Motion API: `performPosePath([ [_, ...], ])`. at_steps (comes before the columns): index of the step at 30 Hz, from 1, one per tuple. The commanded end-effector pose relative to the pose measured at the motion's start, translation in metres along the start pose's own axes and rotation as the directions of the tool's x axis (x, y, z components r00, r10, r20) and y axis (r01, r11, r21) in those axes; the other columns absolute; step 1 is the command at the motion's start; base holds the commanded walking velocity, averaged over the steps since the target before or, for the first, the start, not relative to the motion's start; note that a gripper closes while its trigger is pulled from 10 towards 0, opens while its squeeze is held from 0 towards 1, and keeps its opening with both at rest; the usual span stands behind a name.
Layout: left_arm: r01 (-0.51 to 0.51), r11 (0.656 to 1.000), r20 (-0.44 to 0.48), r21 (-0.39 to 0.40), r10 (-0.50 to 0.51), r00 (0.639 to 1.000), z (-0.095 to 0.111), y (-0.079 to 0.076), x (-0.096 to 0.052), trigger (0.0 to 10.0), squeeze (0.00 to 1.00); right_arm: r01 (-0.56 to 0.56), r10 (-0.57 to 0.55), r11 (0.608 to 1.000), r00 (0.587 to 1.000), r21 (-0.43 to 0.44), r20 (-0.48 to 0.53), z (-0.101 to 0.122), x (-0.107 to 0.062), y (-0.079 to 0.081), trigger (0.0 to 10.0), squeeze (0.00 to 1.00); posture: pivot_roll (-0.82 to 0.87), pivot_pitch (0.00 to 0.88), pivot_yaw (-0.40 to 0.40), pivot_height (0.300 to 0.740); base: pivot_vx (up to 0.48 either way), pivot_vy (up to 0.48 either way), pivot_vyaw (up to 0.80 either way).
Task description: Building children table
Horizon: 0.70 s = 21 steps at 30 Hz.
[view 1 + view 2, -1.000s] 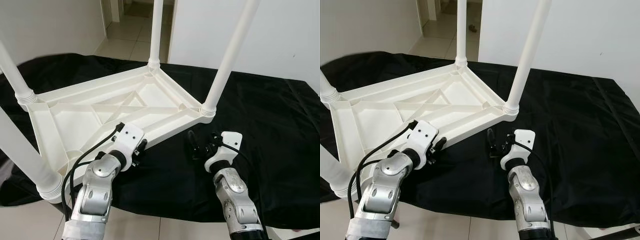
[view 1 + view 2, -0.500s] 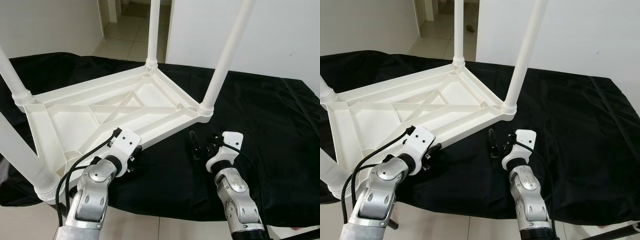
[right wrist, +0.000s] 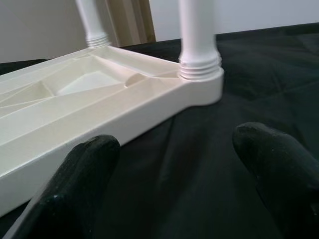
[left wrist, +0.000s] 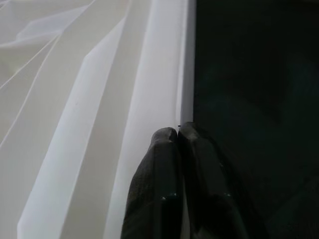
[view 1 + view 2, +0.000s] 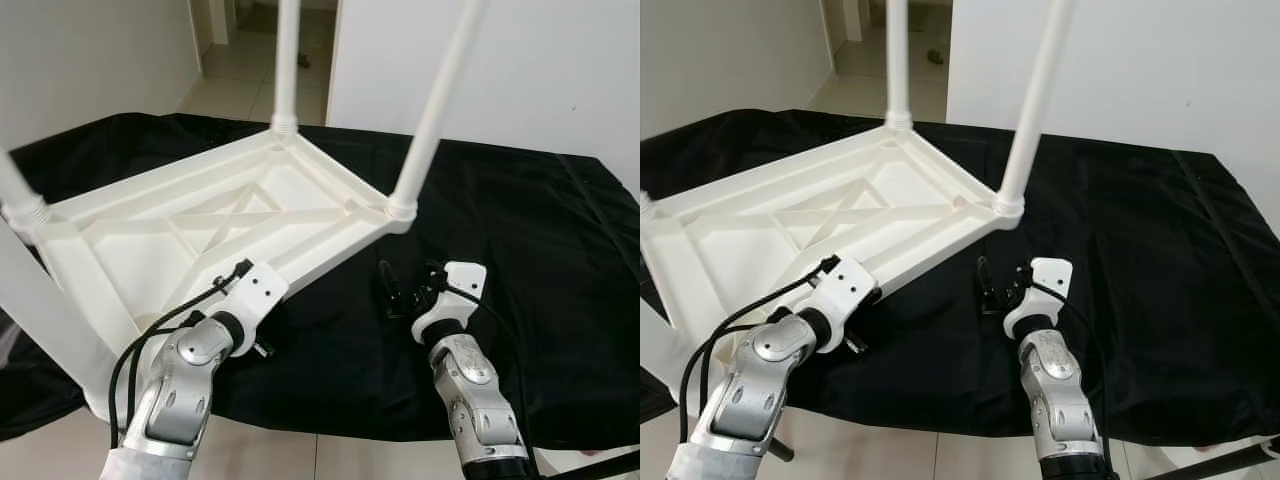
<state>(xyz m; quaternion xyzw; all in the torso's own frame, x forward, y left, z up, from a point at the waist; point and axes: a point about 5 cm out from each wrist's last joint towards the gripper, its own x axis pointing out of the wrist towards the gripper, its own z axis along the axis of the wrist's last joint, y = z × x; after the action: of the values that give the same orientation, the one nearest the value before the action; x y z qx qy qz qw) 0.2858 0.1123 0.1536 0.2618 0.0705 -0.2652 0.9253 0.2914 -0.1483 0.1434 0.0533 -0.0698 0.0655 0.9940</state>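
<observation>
Head views, room: black cloth (image 5: pixel 520 230) spreads wide ahead and to the right of the right gripper (image 5: pixel 400 292); tiled floor (image 5: pixel 240 60) past the doorway beyond.
Head views, table: white plastic table (image 5: pixel 200 230) lies upside down on the cloth, legs up; its near right corner leg (image 5: pixel 432 110) stands just ahead of the right gripper.
Head views, left gripper: sits under the white wrist plate at the table's near edge, fingers hidden from here.
Head views, right gripper: hovers above the cloth, near the table's edge but apart from it.
Left wrist view, left gripper (image 4: pixel 178 130): clenched, both black fingers (image 4: pixel 159 169) closed on the table's white rim, held between them; dark cloth just beside.
Right wrist view, right gripper (image 3: pixel 174 144): released, fingers spread wide, grasping nothing; bare cloth between them.
Right wrist view, table: ribbed underside and threaded leg socket straight ahead of the fingertips, a further leg behind.
</observation>
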Motion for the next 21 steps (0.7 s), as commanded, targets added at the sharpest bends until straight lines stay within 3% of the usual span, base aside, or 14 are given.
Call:
performPosePath([
  [1, -0.031, 0.999, -0.031, -0.02, 0.031, 0.999, -0.008, 0.004, -0.001, 0.0, 0.0, 0.011, -0.011, 1.0, 1.0, -0.009, 0.002, 0.0, 0.0, -0.003, 10.0, 0.0, 0.06, 0.071, -0.022, 0.74, 0.0, 0.0, 0.0],
  [6, 0.0, 1.0, 0.0, -0.007, 0.0, 1.0, 0.0, -0.002, 0.007, 0.0, 0.0, 0.015, -0.015, 1.0, 1.0, -0.009, 0.005, 0.0, 0.002, -0.003, 10.0, 0.0, 0.05, 0.069, -0.019, 0.74, 0.0, 0.0, 0.0],
  [7, 0.012, 1.0, 0.016, -0.005, -0.012, 1.0, 0.005, -0.005, 0.011, 3.1, 0.0, 0.017, -0.017, 1.0, 1.0, -0.008, 0.007, 0.001, 0.002, -0.003, 10.0, 0.0, 0.05, 0.069, -0.017, 0.74, 0.0, 0.0, 0.0],
  [8, 0.012, 1.0, 0.016, -0.005, -0.012, 1.0, 0.005, -0.005, 0.011, 3.1, 0.0, 0.017, -0.017, 1.0, 1.0, -0.008, 0.007, 0.001, 0.002, -0.003, 10.0, 0.0, 0.05, 0.069, -0.017, 0.74, 0.0, 0.0, 0.0],
  [9, 0.026, 1.0, 0.024, 0.003, -0.026, 0.999, 0.008, -0.008, 0.015, 10.0, 0.0, 0.019, -0.019, 1.0, 1.0, -0.009, 0.009, 0.001, 0.001, -0.003, 10.0, 0.0, 0.04, 0.069, -0.015, 0.74, 0.0, 0.0, 0.0],
  [18, 0.041, 0.999, 0.156, -0.02, -0.037, 0.987, 0.031, -0.01, 0.016, 10.0, 0.0, 0.034, -0.034, 0.999, 0.999, -0.013, 0.012, 0.002, -0.001, -0.006, 10.0, 0.0, 0.04, 0.08, -0.008, 0.74, 0.0, 0.0, 0.0],
  [19, 0.058, 0.997, 0.186, -0.048, -0.049, 0.981, 0.035, -0.011, 0.014, 10.0, 0.2, 0.036, -0.036, 0.999, 0.999, -0.013, 0.012, 0.002, -0.001, -0.006, 10.0, 0.0, 0.04, 0.08, -0.008, 0.74, 0.0, 0.0, 0.0],
  [20, 0.058, 0.997, 0.186, -0.048, -0.049, 0.981, 0.035, -0.011, 0.014, 10.0, 0.2, 0.036, -0.036, 0.999, 0.999, -0.013, 0.012, 0.002, -0.001, -0.006, 10.0, 0.0, 0.04, 0.08, -0.008, 0.74, 0.0, 0.0, 0.0],
  [21, 0.075, 0.995, 0.207, -0.071, -0.059, 0.977, 0.038, -0.011, 0.012, 10.0, 0.8, 0.038, -0.037, 0.999, 0.999, -0.013, 0.012, 0.001, -0.001, -0.006, 10.0, 0.0, 0.04, 0.084, -0.008, 0.74, 0.0, 0.0, 0.0],
])
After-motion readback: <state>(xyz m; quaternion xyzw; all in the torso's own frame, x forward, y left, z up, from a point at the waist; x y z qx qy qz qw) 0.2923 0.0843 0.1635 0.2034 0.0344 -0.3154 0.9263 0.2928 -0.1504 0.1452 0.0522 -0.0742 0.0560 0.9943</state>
